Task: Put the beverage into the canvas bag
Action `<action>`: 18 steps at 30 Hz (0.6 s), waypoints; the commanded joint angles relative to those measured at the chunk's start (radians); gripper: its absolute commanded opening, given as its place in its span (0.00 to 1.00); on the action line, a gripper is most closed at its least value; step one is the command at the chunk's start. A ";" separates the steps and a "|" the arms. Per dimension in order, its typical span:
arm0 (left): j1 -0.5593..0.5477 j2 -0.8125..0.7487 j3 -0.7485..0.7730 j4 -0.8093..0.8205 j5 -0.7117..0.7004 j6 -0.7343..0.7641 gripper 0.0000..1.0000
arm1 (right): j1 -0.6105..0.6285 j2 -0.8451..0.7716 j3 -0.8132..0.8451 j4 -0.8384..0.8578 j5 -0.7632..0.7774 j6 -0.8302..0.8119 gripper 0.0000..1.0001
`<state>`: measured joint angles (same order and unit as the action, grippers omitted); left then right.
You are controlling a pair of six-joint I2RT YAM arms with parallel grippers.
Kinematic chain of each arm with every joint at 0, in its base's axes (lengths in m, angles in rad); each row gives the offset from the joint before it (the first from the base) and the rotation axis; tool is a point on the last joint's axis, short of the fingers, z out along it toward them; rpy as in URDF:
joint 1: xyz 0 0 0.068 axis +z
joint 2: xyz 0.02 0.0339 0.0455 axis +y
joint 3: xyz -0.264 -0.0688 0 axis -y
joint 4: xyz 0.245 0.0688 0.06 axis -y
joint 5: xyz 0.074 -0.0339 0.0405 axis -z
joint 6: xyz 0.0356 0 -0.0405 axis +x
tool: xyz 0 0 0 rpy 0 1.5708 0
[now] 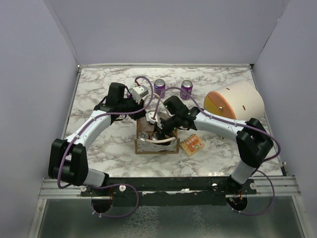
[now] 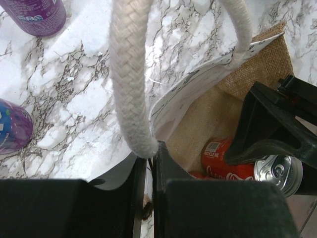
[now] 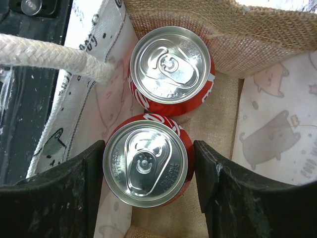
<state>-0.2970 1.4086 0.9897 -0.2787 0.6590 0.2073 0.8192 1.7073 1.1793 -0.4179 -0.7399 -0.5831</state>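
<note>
The tan canvas bag (image 1: 156, 150) stands mid-table between both arms. My right gripper (image 3: 148, 171) reaches down inside it, its black fingers (image 3: 218, 178) pressed to both sides of a red cola can (image 3: 147, 161) that stands upright on the bag's floor. A second red can (image 3: 171, 64) stands just left of it against the burlap wall (image 3: 247, 44). My left gripper (image 2: 147, 163) is shut on the bag's pale patterned panel (image 2: 188, 94) right where the white rope handle (image 2: 129, 74) joins it. In the left wrist view a red can (image 2: 223, 158) shows inside the bag.
Two purple cans (image 1: 159, 87) (image 1: 186, 89) stand behind the bag near the back wall. An orange notepad (image 1: 192, 145) lies right of the bag. A large tan cylinder with an orange end (image 1: 235, 100) lies at the back right.
</note>
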 commanded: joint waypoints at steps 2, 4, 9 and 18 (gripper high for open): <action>-0.004 0.011 0.019 -0.013 -0.032 0.006 0.09 | 0.014 0.002 -0.039 -0.028 0.016 -0.037 0.25; -0.004 0.010 0.020 -0.014 -0.032 0.004 0.09 | 0.014 0.002 -0.050 -0.025 0.026 -0.040 0.29; -0.004 0.008 0.020 -0.013 -0.030 0.006 0.09 | 0.014 0.009 -0.048 -0.030 0.045 -0.042 0.39; -0.005 -0.004 0.011 -0.010 -0.032 0.016 0.09 | 0.014 0.005 -0.022 -0.060 0.094 -0.060 0.60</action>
<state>-0.2970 1.4086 0.9897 -0.2787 0.6575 0.2081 0.8242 1.7073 1.1633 -0.4114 -0.7109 -0.6117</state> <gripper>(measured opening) 0.107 0.645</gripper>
